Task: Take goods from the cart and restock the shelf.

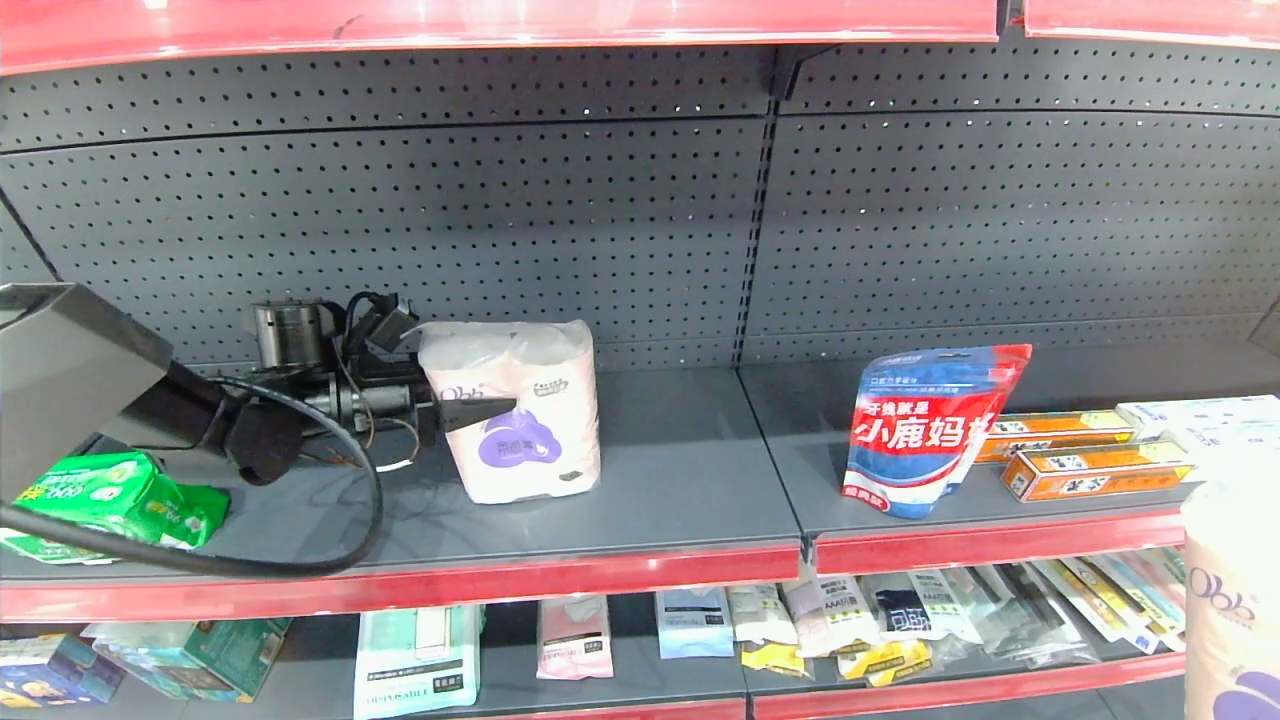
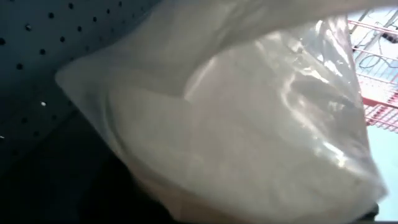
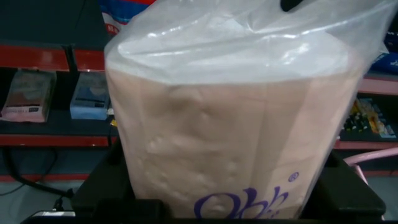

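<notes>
A pink toilet paper pack (image 1: 515, 410) in clear wrap stands upright on the grey shelf (image 1: 680, 480), left of centre. My left gripper (image 1: 470, 405) reaches in from the left and is shut on it, one dark finger (image 1: 485, 413) lying across its front. The left wrist view shows the same pack's wrap (image 2: 249, 124) up close against the pegboard back. A second toilet paper pack (image 1: 1232, 600) hangs at the lower right edge, below shelf level. Close up, this second pack (image 3: 236, 124) sits between my right gripper's (image 3: 227, 208) black fingers (image 3: 106, 190), which are shut on it.
A green pack (image 1: 115, 500) lies at the shelf's left end. A blue and red pouch (image 1: 930, 430) and orange boxes (image 1: 1090, 465) stand at the right. Bare shelf lies between the first pack and the pouch. My left arm's black cable (image 1: 372, 500) droops over the shelf front. Small goods fill the lower shelf (image 1: 820, 620).
</notes>
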Controlling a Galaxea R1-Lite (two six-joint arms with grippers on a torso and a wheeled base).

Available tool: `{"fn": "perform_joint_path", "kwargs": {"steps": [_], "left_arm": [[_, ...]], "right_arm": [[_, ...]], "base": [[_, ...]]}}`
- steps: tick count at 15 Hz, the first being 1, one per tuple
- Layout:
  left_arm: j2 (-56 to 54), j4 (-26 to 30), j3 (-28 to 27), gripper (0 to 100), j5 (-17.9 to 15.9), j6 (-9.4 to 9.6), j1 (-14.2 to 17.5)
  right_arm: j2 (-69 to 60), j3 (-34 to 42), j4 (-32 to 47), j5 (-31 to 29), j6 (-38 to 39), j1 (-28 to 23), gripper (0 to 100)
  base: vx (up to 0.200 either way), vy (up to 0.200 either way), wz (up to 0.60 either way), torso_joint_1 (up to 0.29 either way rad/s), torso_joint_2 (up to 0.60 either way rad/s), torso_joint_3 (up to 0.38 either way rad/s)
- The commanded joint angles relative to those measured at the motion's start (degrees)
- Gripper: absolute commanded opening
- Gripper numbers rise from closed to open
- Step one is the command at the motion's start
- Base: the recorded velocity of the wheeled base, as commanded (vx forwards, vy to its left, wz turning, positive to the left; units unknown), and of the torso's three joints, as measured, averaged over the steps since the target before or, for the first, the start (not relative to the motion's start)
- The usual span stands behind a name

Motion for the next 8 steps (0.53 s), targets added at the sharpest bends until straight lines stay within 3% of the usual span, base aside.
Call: {"fn": "perform_joint_path", "kwargs": {"steps": [1,5,8], "left_arm": [[-4.1,0.1,3.8,0,-0.4,-0.64,0.1],[-9.3,-1.3,11.8,0,-2.5,-0.03,1.5],[-9.3,-8.7,16.5,0,-2.1,-0.12,2.9]], "right_arm": [[0.0,0.1,0.0,0.0,0.0,0.0,0],[0.0,0.0,-0.1,0.1,0.0,0.1,0],[0.0,0.0,-0.1,0.2,0.1,0.1,0]], "base": [[0.000,0.000,0.00,0.000,0.00,0.000],[0.000,0.000,0.00,0.000,0.00,0.000],[0.000,0.000,0.00,0.000,0.00,0.000]]}}
